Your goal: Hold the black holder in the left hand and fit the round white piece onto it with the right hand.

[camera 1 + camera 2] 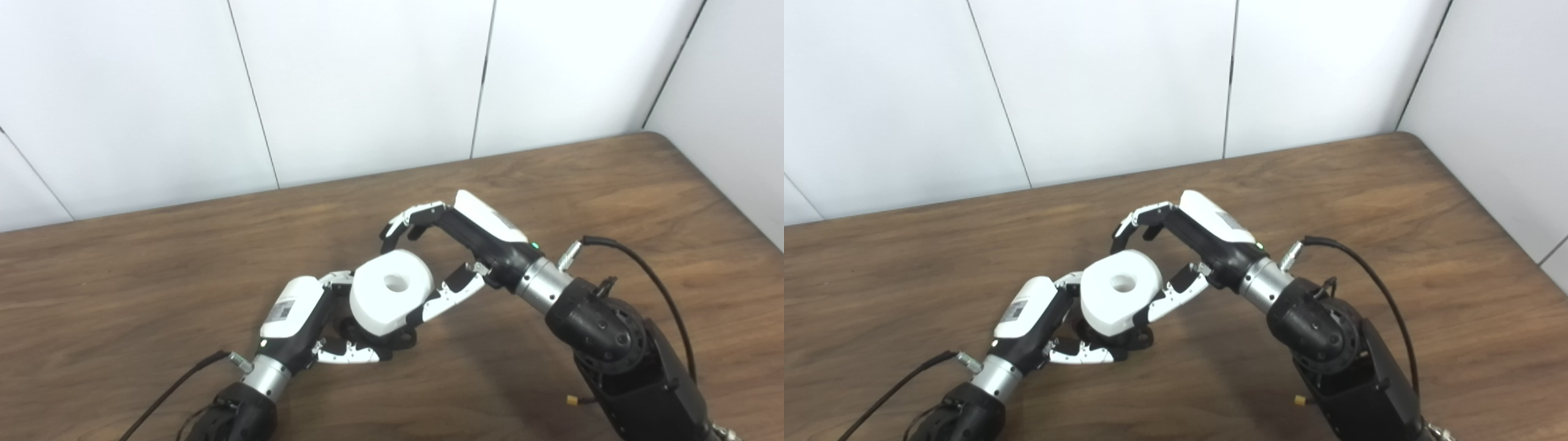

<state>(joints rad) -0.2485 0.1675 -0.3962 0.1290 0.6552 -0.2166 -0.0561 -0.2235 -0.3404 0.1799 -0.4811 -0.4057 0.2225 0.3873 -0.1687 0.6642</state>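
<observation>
Your left hand [306, 318] low over the wooden table [122, 294], fingers curled around the mostly hidden black holder [392, 338], round white plastic piece [391, 293] held over it, whether fully seated can't be told, your right hand [471, 245] beside it, thumb touching the piece, an upper fingertip gripping its far side.

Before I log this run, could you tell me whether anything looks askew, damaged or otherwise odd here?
Nothing looks damaged or spilled. The round white piece is held tilted over the black holder, which the left hand grips from below. The right hand grips the piece between thumb and fingertip; whether it is fully seated cannot be told.
</observation>
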